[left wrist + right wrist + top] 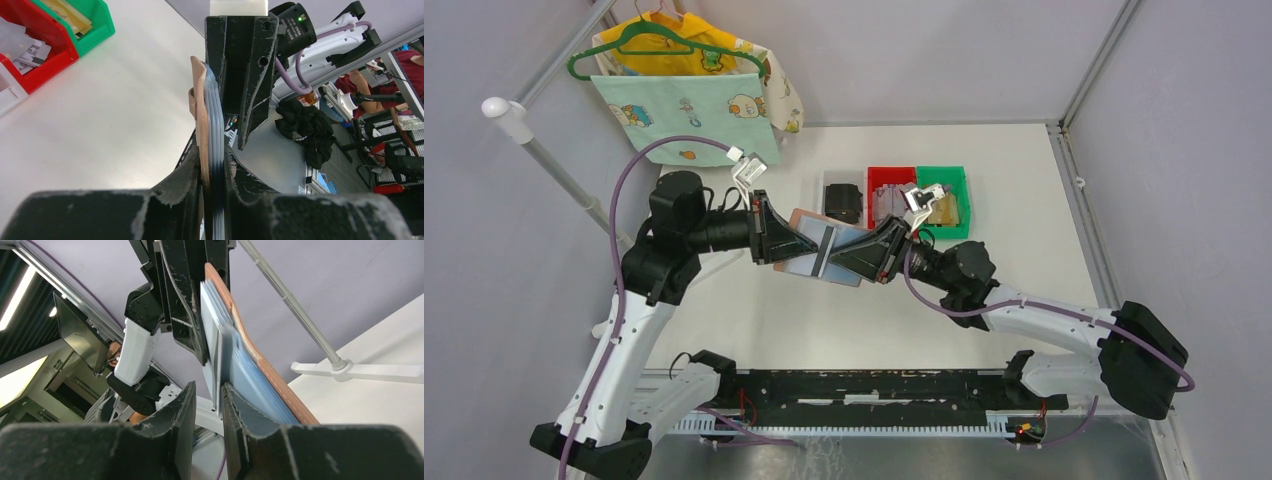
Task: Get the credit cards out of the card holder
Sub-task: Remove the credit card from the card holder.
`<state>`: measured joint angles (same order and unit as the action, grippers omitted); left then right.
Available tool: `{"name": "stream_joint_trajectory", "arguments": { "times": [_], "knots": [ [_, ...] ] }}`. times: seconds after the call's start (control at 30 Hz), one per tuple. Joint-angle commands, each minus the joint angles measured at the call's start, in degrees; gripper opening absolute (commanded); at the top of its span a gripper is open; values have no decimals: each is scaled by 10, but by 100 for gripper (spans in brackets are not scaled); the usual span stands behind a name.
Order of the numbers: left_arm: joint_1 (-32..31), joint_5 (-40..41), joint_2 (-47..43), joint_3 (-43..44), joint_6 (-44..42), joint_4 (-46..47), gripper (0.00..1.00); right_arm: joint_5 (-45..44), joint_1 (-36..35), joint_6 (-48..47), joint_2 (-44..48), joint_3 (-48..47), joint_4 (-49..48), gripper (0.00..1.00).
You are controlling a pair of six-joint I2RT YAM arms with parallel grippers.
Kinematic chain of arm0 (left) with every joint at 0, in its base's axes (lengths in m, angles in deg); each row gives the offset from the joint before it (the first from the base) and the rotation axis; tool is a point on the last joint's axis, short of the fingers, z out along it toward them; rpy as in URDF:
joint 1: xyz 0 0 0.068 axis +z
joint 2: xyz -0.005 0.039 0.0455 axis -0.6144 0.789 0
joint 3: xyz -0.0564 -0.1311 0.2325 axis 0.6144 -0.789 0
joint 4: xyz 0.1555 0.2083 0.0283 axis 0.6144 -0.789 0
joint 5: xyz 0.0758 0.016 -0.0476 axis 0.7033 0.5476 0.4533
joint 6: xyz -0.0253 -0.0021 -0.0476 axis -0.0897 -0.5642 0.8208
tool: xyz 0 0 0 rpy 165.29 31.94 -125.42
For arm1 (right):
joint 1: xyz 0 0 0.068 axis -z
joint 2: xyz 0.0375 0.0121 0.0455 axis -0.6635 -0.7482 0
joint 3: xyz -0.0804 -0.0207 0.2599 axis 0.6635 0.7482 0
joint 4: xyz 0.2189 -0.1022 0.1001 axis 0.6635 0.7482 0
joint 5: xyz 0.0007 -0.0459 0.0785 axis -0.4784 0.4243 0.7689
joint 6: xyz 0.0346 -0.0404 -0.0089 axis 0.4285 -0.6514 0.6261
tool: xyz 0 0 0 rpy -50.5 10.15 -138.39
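Card holder (pixel 808 233), tan leather, blue sleeves, pinched by left claw (pixel 213 167), right claw (pixel 207 396) part open around pale card (pixel 210 340)

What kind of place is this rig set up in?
Probably a robotics lab cell. A white table is walled by grey panels, a red bin sits at the back, and the left wrist view shows a person among cluttered equipment beyond the enclosure.

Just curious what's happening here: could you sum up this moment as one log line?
left claw: shut on wallet | right claw: around pale card, grip unclear | wallet: in air between both claws | pale card: not yet free
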<state>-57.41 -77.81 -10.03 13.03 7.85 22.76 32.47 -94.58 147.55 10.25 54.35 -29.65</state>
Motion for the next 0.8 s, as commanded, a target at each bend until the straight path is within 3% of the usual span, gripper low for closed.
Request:
{"name": "stream_joint_trajectory", "arguments": {
  "times": [0.0, 0.17, 0.3, 0.47, 0.6, 0.67, 0.77],
  "knots": [
    [-2, -7, -8, -1, 27, 35, 21, -9, -4, -17, -14, -44, 12, 31],
    [-2, 3, -8, -6, 23, 31, 23, -28, -12, -37, -28, -66, 60, 31],
    [-2, 0, -7, -6, 15, 26, 27, -52, -17, -53, -31, -80, 99, 23],
    [-3, -8, -6, -6, 12, 26, 31, -76, -23, -55, -40, -97, 112, 25],
    [-2, -21, -9, -8, 7, 26, 32, -83, -25, -42, -41, -91, 87, 13],
    [-3, -41, -12, -7, 5, 26, 33, -87, -26, -33, -35, -74, 57, 2],
    [-2, -82, -14, -7, 6, 33, 34, -92, -25, -20, -24, -39, 9, 0]
  ]
}}
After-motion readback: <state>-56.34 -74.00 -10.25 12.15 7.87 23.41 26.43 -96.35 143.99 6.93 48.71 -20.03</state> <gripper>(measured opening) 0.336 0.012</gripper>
